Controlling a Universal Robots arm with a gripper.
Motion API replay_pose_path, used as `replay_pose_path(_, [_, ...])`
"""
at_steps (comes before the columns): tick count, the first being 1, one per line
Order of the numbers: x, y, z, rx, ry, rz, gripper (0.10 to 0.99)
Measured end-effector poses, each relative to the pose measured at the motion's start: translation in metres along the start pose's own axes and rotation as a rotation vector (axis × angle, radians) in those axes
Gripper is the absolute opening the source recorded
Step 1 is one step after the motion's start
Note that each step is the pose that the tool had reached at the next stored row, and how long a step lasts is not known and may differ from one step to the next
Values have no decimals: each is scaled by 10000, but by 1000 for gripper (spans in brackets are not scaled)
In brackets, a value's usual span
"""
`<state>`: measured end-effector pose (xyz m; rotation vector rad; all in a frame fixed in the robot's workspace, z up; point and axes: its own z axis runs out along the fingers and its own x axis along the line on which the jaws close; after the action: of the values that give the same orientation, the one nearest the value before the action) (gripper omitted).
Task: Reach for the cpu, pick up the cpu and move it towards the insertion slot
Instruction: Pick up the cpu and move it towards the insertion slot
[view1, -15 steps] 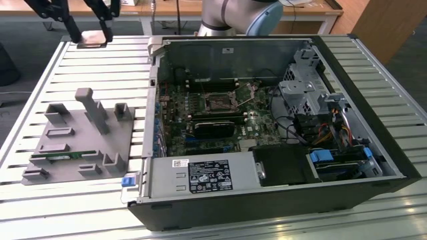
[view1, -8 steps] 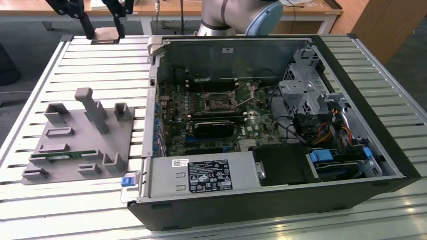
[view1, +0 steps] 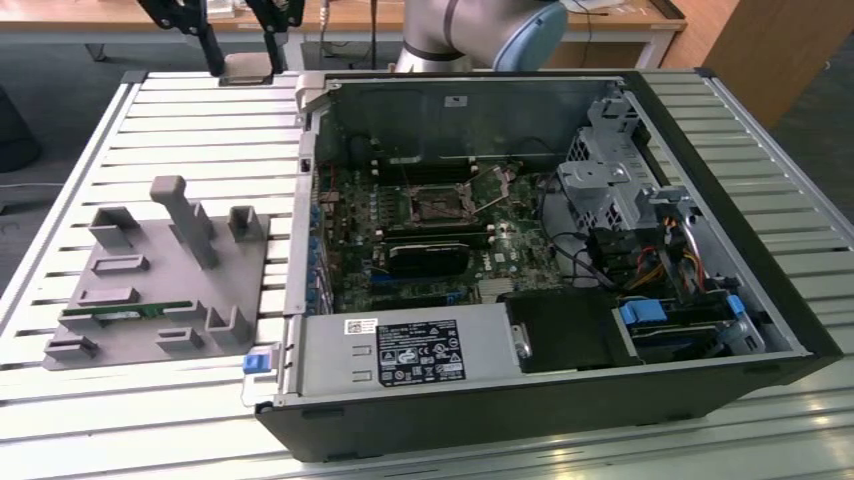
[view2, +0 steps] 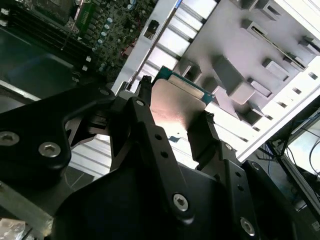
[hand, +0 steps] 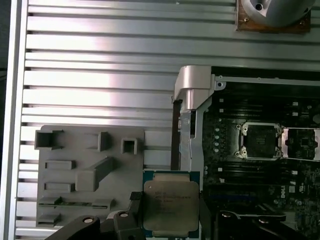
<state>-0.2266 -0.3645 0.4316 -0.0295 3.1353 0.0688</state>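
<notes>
Looking at the exterior view, you see the open computer case (view1: 534, 250) lying on the slatted metal surface (view1: 200, 110), with the insertion slot (view1: 441, 205) near the middle of its motherboard (view1: 427, 240), a square socket with a metal frame and a dark centre. On the exterior view's left of the case sits a grey fixture tray (view1: 154, 285), and a long green memory stick (view1: 127, 313) lies in one of its grooves. The arm (view1: 467, 30) rises at the far edge of the surface, and two dark fingers hang above the far left corner of the case.

In the second wrist view you have the end effector (view2: 175, 125) closed on the cpu (view2: 175, 107): one black finger (view2: 142, 117) presses one edge of the chip and the other presses the opposite edge, so the silvery plate sits clamped between them. Beyond it you see the surface's slats and the grey tray.

In the first wrist view the cpu (hand: 171, 202) hangs held above the surface, just beside the case's side wall (hand: 187, 130) and between the fixture tray (hand: 90, 175) and the motherboard. The insertion slot (hand: 259, 141) lies inside the case, well apart from the chip.
</notes>
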Motion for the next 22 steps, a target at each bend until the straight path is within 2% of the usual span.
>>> replay_pose_path(7, [-236, 21, 22, 0, -46, -2, 537])
replay_pose_path(15, [-499, 39, 43, 3, -182, -7, 537])
replay_pose_path(22, [-672, 52, 59, 5, -254, 2, 537])
